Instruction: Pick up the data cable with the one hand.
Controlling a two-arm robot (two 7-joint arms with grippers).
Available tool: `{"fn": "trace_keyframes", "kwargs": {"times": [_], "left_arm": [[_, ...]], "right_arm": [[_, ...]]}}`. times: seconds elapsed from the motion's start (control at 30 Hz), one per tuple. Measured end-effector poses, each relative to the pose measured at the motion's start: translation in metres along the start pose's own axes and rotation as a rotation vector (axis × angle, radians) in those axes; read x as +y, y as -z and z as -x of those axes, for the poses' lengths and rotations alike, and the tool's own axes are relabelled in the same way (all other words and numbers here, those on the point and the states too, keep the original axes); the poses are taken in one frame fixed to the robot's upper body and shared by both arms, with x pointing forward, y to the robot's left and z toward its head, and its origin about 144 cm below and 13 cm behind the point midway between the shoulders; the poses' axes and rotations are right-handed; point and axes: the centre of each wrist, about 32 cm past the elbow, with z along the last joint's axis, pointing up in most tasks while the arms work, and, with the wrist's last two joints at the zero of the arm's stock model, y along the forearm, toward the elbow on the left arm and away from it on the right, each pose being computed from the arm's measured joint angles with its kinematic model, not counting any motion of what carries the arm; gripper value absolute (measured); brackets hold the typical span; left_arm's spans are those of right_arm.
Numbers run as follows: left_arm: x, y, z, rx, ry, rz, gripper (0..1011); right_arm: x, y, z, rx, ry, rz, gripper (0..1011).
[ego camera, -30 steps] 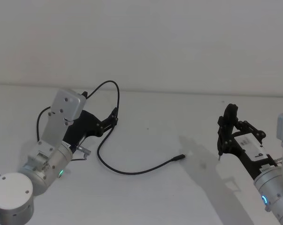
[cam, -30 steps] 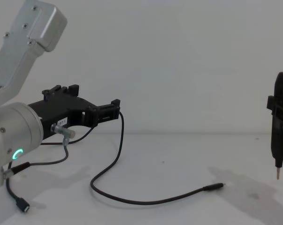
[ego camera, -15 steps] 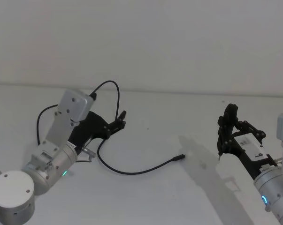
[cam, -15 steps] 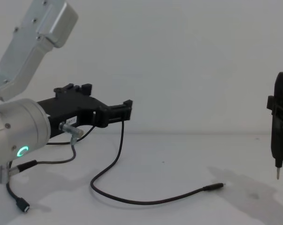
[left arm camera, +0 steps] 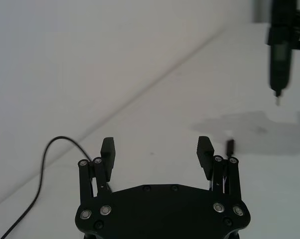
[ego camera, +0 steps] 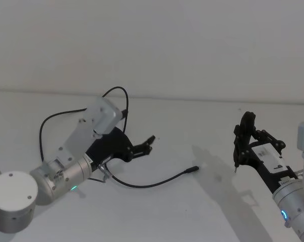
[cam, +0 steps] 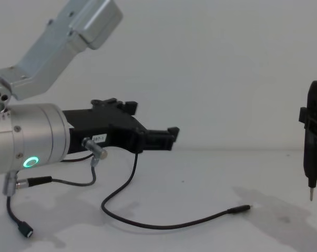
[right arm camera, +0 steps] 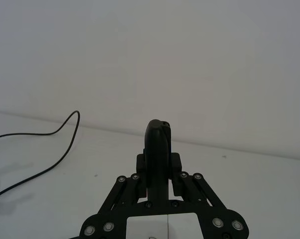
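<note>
**Head view: left gripper (ego camera: 147, 144) swings over cable (ego camera: 141, 185)**

Over the last second the left gripper has moved from the cable's far loop toward frame centre. Its jaws are spread and empty. The cable lies slack on the bench (ego camera: 192, 217), lower centre, untouched. The grasp is not begun and likely needs a descent first. The right gripper (ego camera: 245, 137) is parked at lower right, clenched on a pen tool (ego camera: 238, 154).

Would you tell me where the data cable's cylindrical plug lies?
The plug lies on the table, head view centre, between the left gripper and right gripper.
</note>
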Motion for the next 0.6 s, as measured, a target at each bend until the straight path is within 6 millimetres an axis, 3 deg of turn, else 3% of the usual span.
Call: {"fn": "trace_keyframes", "kwargs": {"times": [0.6], "left_arm": [[-0.019,-0.027,-0.014,-0.174,0.267,-0.131,1001]], "right_arm": [[0.0,0.0,0.0,0.0,0.0,0.0,268]]}}
